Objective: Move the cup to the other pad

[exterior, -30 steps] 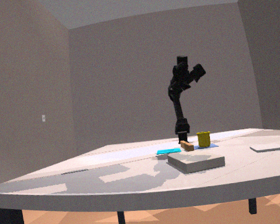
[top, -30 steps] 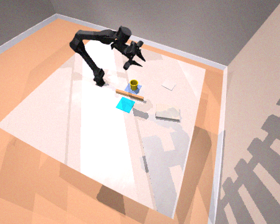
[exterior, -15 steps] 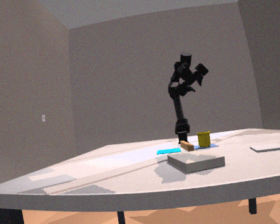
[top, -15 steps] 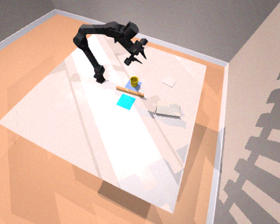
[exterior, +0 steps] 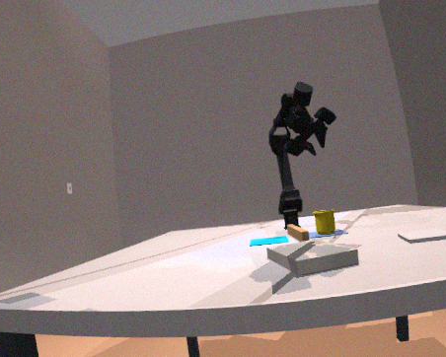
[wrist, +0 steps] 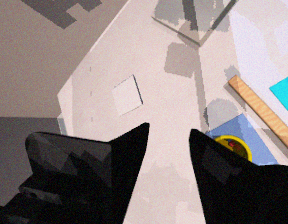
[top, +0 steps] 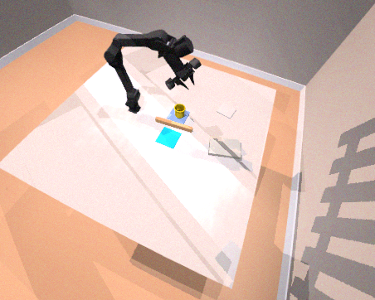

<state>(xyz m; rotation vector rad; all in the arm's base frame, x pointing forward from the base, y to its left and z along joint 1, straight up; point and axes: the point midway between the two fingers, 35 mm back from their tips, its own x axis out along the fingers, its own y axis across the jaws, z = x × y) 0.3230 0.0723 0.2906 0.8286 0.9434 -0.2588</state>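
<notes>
A yellow cup [top: 179, 109] [exterior: 325, 223] stands upright on the blue pad [top: 172, 118] [wrist: 242, 126]. In the wrist view the cup's rim [wrist: 249, 150] shows partly behind the right finger, with some red and dark marbles inside. A cyan pad [top: 168, 137] [exterior: 268, 241] [wrist: 285, 93] lies on the other side of a wooden bar. My gripper [top: 191, 86] [exterior: 319, 150] [wrist: 169, 131] is open with nothing between its fingers. It hangs high above the table, above the cup and clear of it, tilted.
The wooden bar [top: 173, 124] [exterior: 298, 232] [wrist: 262, 107] lies between the two pads. A grey block [top: 225, 149] [exterior: 326, 261] lies to the right of the cyan pad in the top view. A thin white tile [top: 226, 112] [exterior: 425, 237] [wrist: 128, 95] lies to the right of the cup there.
</notes>
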